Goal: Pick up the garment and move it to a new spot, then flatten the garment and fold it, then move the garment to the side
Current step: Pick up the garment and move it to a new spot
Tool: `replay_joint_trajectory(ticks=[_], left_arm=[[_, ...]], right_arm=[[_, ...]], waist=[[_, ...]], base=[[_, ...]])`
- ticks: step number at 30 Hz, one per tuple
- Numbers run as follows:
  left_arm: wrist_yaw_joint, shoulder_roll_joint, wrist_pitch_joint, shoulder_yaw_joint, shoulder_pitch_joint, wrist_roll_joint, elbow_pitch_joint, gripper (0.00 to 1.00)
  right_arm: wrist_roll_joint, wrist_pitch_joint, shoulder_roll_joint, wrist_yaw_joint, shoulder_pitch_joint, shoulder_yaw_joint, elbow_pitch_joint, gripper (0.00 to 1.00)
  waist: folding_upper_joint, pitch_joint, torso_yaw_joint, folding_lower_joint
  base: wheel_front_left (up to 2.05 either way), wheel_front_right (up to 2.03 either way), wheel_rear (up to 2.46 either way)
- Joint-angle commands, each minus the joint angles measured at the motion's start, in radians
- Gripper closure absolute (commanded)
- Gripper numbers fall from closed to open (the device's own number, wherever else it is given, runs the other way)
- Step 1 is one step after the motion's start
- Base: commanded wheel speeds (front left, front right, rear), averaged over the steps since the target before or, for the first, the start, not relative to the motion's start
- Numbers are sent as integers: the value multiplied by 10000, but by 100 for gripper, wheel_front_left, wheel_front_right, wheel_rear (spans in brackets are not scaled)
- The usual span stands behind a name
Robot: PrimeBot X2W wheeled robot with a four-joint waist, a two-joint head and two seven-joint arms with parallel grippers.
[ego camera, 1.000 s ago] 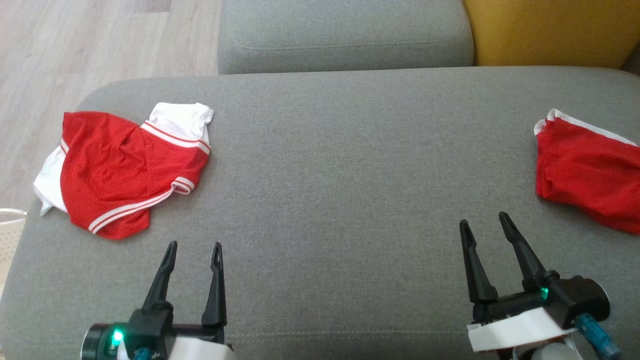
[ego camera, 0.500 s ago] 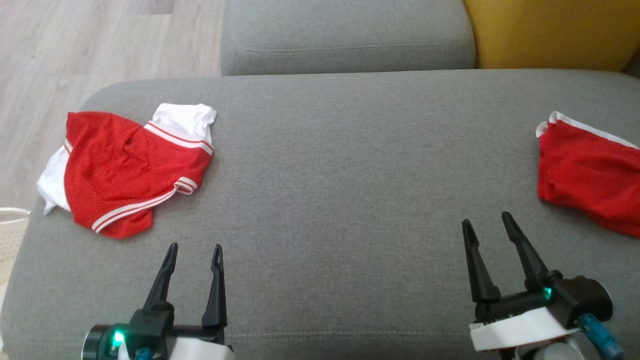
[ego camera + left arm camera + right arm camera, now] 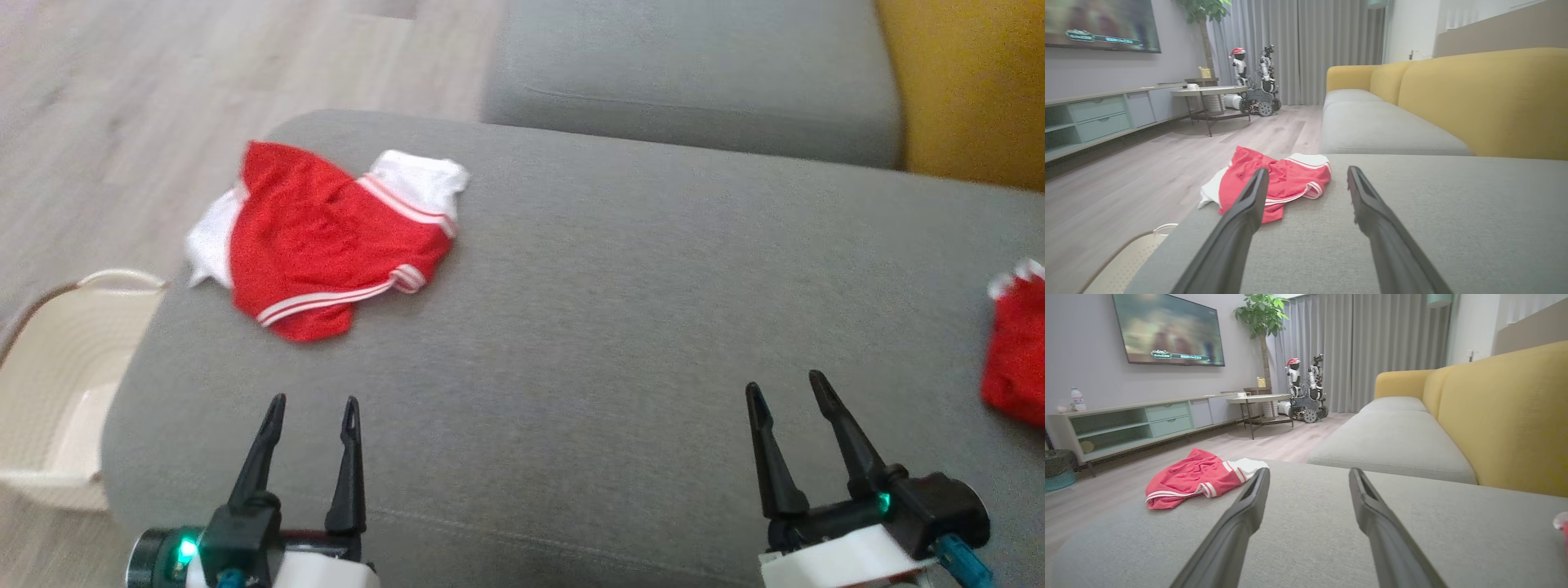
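Red mesh with white trim: the garment [image 3: 326, 237] lies crumpled on the far left corner of the grey cushion [image 3: 612, 327]; one white panel shows at its far end and another at its left edge, and double white stripes run along the near hem; nothing touches it. The left gripper [image 3: 314, 399] sits over the near left of the cushion, its two dark fingers standing apart with nothing between them; they point toward the garment, which lies well beyond the tips. The right gripper [image 3: 784, 380] sits over the near right, its fingers likewise spread and empty, tilted a little to the left. A second red cloth [image 3: 1016, 359] with a white edge lies at the right of the cushion, to the right of that gripper and partly cut off by the picture's edge. On the pale wood floor [image 3: 122, 122], just beside the cushion's near left corner, stands a cream basket [image 3: 122, 279]. Beyond the cushion runs a grey sofa seat [image 3: 694, 82] with a yellow backrest [image 3: 963, 90] at its right. The right wrist view looks across the room to a wall screen [image 3: 1167, 330], a low cabinet [image 3: 1147, 420], a round table [image 3: 1257, 399] and grey curtains [image 3: 1372, 347].
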Motion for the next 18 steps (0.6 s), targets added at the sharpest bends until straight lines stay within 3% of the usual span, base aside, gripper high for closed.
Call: replay_joint_trajectory(ticks=[1,10,18], left_arm=[[18,64,-51,332,-348,86,-431,0],[108,193,-51,395,-201,80,-751,0],[285,181,-51,573,-173,22,-1070,0]], right_arm=[[161,-82,-5,62,-343,245,-350,0],[424,-82,-2,62,-274,401,-307,0],[368,-82,-2,62,-457,640,-195,0]], waist=[[0,-123,656,1],[0,-151,2063,1],[0,115,2338,1]], base=[[0,0,0],[0,0,0],[0,0,0]])
